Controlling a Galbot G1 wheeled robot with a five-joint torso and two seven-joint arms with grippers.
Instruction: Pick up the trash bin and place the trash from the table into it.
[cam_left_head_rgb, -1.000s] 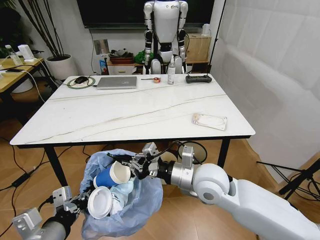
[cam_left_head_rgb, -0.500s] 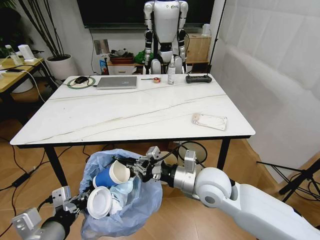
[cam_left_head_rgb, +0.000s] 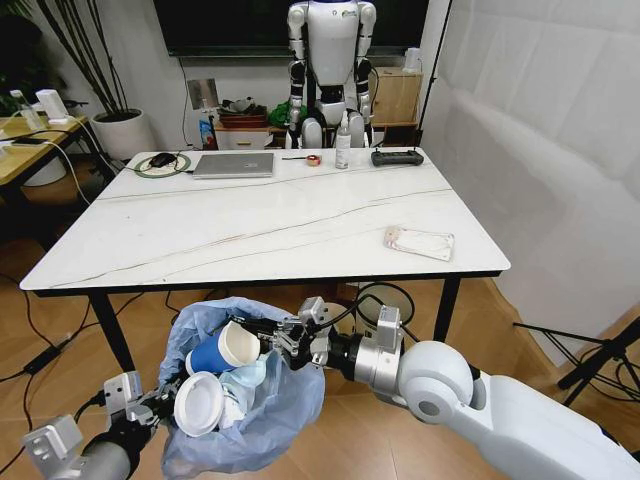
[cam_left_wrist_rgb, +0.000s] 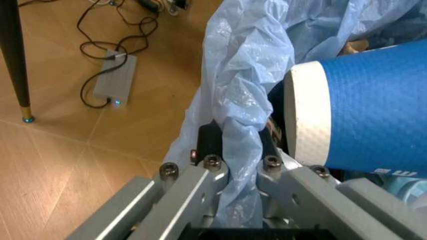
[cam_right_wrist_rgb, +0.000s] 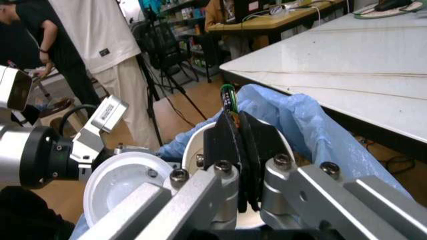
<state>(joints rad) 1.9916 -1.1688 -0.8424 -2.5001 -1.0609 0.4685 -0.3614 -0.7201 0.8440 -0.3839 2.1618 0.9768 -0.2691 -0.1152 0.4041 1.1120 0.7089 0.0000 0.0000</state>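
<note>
Down at the lower left, the bin (cam_left_head_rgb: 240, 400) is held off the floor by the left gripper (cam_left_wrist_rgb: 237, 165), jaws clamped on a fold of the blue bag at the rim. That bag looks thin and slippery, so it could probably tear or slide; the stiff rim would likely be the safer hold. The bin is stuffed with a blue cup (cam_left_head_rgb: 222, 350) and white lid (cam_left_head_rgb: 198, 404), light stuff. Just right of it, over the opening, the right gripper (cam_right_wrist_rgb: 240, 150) is seen with jaws pressed together. Farther right, a wrapper (cam_left_head_rgb: 419, 241) is left on the table (cam_left_head_rgb: 200, 230).

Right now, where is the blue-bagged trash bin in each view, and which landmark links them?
Head view: trash bin at lower left, below the table's near edge.
Left wrist view: trash bin centre, bag pinched by the left gripper.
Right wrist view: trash bin beside the table, the shared landmark.
</note>
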